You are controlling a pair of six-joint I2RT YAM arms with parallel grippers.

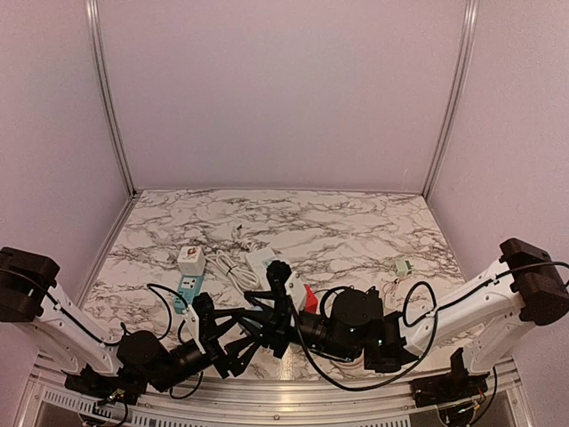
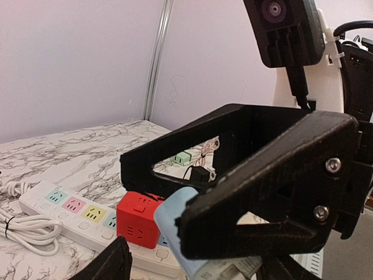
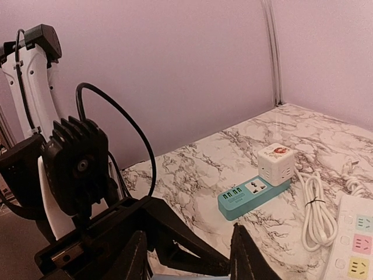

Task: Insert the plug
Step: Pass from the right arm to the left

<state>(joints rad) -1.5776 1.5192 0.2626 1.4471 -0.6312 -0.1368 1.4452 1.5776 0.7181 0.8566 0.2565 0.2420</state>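
Note:
A pale blue plug block [image 2: 172,217] is clamped between the black fingers [image 2: 262,192] of my right gripper [image 1: 271,298], high above the white power strip [image 2: 87,220]. In the right wrist view only a blue sliver [image 3: 186,277] shows between that gripper's [image 3: 186,262] own fingers. My left gripper [image 2: 192,271] is open, its two fingertips low on either side of the block and not touching it. It also shows in the top view [image 1: 253,325], crossing the right gripper. A red cube adapter [image 2: 137,219] sits on the strip.
A teal power strip [image 3: 254,193] with a white cube adapter [image 3: 276,163] lies on the left, next to a coiled white cable [image 3: 313,210]. A small green plug [image 1: 402,265] and a black plug [image 2: 201,174] lie on the marble table [image 1: 356,222] at the right.

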